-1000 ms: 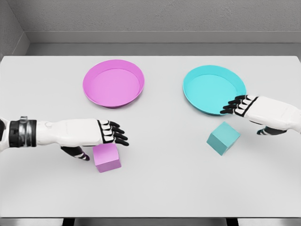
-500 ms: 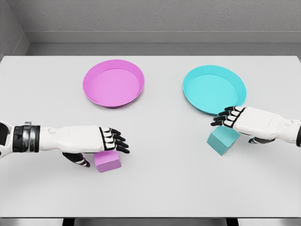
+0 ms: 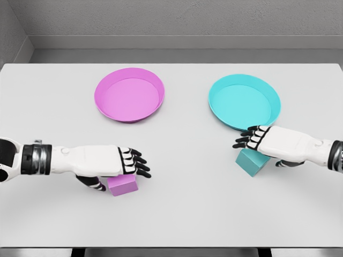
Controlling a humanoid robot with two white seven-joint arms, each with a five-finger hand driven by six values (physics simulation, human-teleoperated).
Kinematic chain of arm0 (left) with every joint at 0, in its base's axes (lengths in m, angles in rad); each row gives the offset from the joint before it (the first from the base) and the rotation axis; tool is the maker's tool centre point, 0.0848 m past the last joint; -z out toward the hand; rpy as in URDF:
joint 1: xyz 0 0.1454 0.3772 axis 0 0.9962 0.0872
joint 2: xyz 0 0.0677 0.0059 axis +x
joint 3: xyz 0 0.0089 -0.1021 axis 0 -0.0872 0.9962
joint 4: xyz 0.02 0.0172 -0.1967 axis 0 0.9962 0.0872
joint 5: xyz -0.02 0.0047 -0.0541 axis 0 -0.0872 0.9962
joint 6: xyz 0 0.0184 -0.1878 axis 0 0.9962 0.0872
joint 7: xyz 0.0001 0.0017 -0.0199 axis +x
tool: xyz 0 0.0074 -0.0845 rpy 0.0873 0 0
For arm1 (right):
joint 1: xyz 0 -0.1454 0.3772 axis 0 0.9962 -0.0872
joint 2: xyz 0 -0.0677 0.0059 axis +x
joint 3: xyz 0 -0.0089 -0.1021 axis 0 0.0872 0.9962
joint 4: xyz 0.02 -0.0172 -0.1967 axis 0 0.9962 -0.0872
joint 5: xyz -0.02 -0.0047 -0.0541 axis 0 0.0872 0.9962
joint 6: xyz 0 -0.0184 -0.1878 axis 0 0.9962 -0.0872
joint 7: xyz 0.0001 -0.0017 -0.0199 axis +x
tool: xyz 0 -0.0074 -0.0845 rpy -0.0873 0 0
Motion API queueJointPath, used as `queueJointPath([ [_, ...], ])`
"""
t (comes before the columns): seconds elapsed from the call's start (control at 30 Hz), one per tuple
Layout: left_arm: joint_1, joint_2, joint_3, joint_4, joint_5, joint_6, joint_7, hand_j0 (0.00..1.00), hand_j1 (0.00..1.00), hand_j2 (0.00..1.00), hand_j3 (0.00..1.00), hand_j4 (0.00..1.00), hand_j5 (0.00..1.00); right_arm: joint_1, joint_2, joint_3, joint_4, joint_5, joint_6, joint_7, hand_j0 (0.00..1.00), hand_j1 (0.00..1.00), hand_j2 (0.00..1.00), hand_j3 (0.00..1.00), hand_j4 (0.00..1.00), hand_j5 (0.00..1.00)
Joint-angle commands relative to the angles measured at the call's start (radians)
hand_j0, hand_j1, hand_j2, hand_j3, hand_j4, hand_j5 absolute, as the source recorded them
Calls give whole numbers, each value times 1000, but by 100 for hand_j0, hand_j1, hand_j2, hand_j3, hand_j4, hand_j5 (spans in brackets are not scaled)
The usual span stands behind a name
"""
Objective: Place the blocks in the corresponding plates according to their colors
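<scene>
A pink block (image 3: 122, 185) lies on the white table near the front left, mostly covered by my left hand (image 3: 128, 166), whose fingers are spread flat over its top and whose thumb hangs at its left side. A cyan block (image 3: 251, 162) sits at the right, partly under my right hand (image 3: 251, 138), which hovers over it with fingers stretched out, holding nothing. The pink plate (image 3: 129, 95) stands behind the left hand, and the cyan plate (image 3: 244, 101) is just behind the right hand. Both plates hold nothing.
The white table (image 3: 182, 209) ends at a grey wall behind the plates. Its front edge runs along the bottom of the picture.
Both hands have come down and inward over their blocks. The left hand now covers most of the pink block; the right hand slid left across the cyan block's top.
</scene>
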Motion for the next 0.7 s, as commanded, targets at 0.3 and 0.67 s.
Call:
queueJointPath([
  [0.3,0,-4,-2,0,-7,1,0,92,92,92,92,92,92,-12,21,31,1,31,2,0,100,100,100,100,100,100],
  [0.67,2,7,-5,0,-16,1,-13,75,75,75,75,75,75,-12,45,31,7,78,2,3,100,100,100,100,100,100],
])
